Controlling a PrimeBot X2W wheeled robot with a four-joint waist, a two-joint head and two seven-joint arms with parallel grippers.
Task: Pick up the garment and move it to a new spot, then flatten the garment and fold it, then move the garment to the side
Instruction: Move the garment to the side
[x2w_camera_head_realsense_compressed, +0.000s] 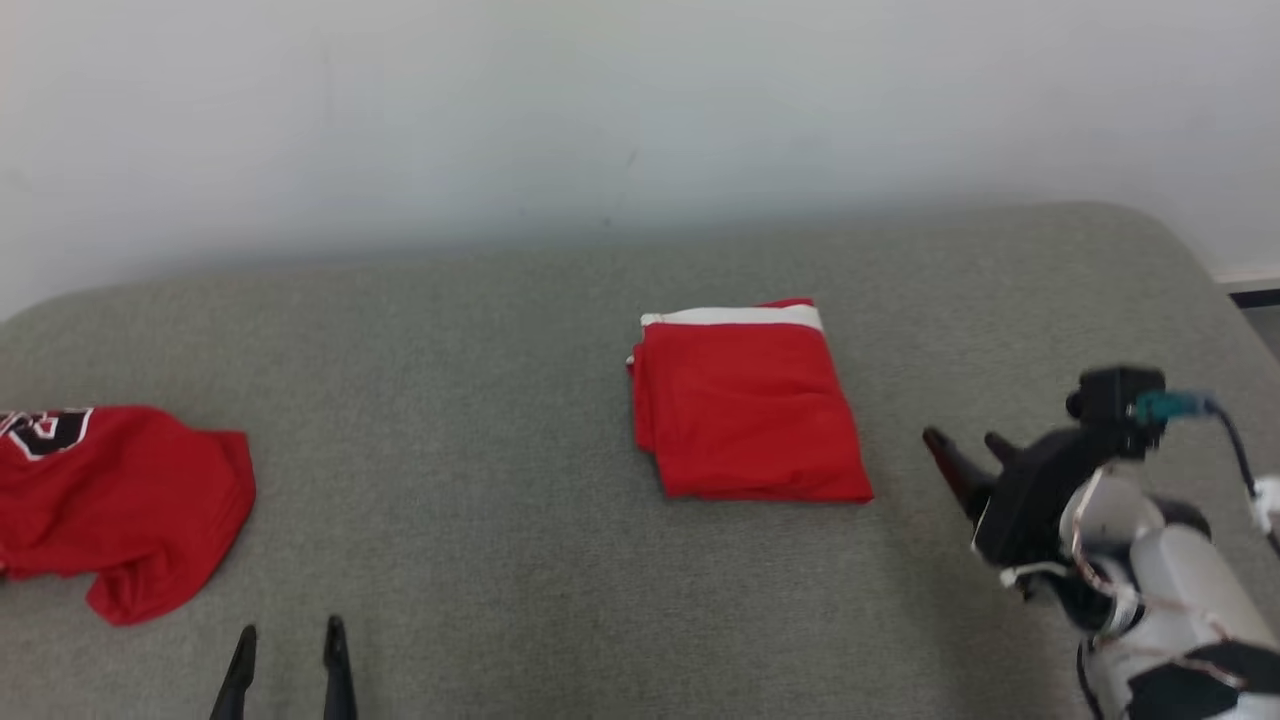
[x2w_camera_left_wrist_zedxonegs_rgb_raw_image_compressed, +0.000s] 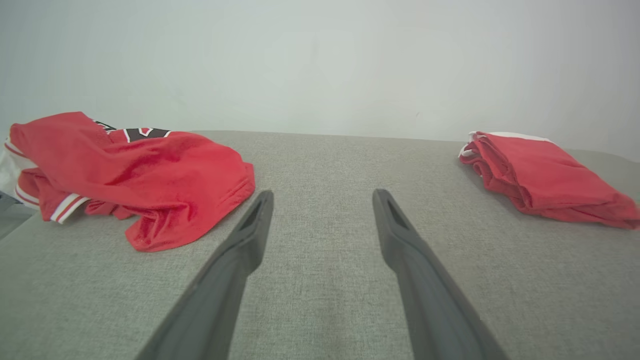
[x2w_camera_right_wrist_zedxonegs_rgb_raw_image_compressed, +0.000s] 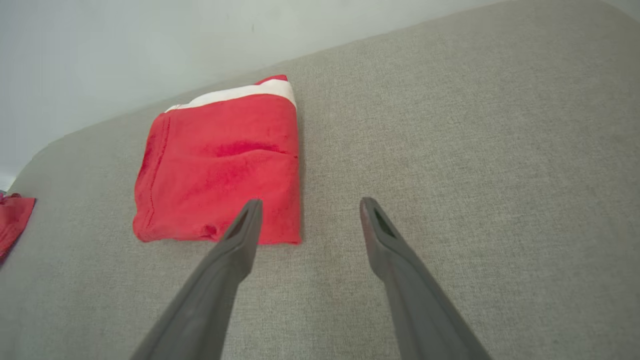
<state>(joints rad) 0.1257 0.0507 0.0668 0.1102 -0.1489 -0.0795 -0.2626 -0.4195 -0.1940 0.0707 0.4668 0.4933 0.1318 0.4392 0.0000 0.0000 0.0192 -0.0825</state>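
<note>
Red cloth lies at two spots on a grey fabric surface (x2w_camera_head_realsense_compressed: 500, 400) that runs back to a pale wall (x2w_camera_head_realsense_compressed: 600, 100). In the head view the folded garment (x2w_camera_head_realsense_compressed: 745, 410) sits flat a little right of the middle, a neat rectangle with a white band along its far edge, while a crumpled jersey (x2w_camera_head_realsense_compressed: 120, 500) with black-and-white lettering lies heaped at the left edge, well apart from it. The left gripper (x2w_camera_head_realsense_compressed: 291, 628) shows at the bottom left, its two dark fingers apart and empty. The right gripper (x2w_camera_head_realsense_compressed: 962, 440) hangs to the right of the folded garment, near its lower right corner but not touching it, fingers spread and pointing towards the upper left. The left wrist view has the left gripper (x2w_camera_left_wrist_zedxonegs_rgb_raw_image_compressed: 322, 195) low over bare surface (x2w_camera_left_wrist_zedxonegs_rgb_raw_image_compressed: 320, 300), fingers wide apart – the crumpled jersey (x2w_camera_left_wrist_zedxonegs_rgb_raw_image_compressed: 150, 170) lies just beyond the left finger and the folded garment (x2w_camera_left_wrist_zedxonegs_rgb_raw_image_compressed: 540, 175) far off to the right. In the right wrist view the right gripper (x2w_camera_right_wrist_zedxonegs_rgb_raw_image_compressed: 311, 202) is likewise spread with nothing between its fingers; the folded garment (x2w_camera_right_wrist_zedxonegs_rgb_raw_image_compressed: 220, 165) lies ahead and to the left, its near edge behind the left fingertip – whether they touch I cannot tell. A corner of the jersey (x2w_camera_right_wrist_zedxonegs_rgb_raw_image_compressed: 12, 220) shows at the left edge.
</note>
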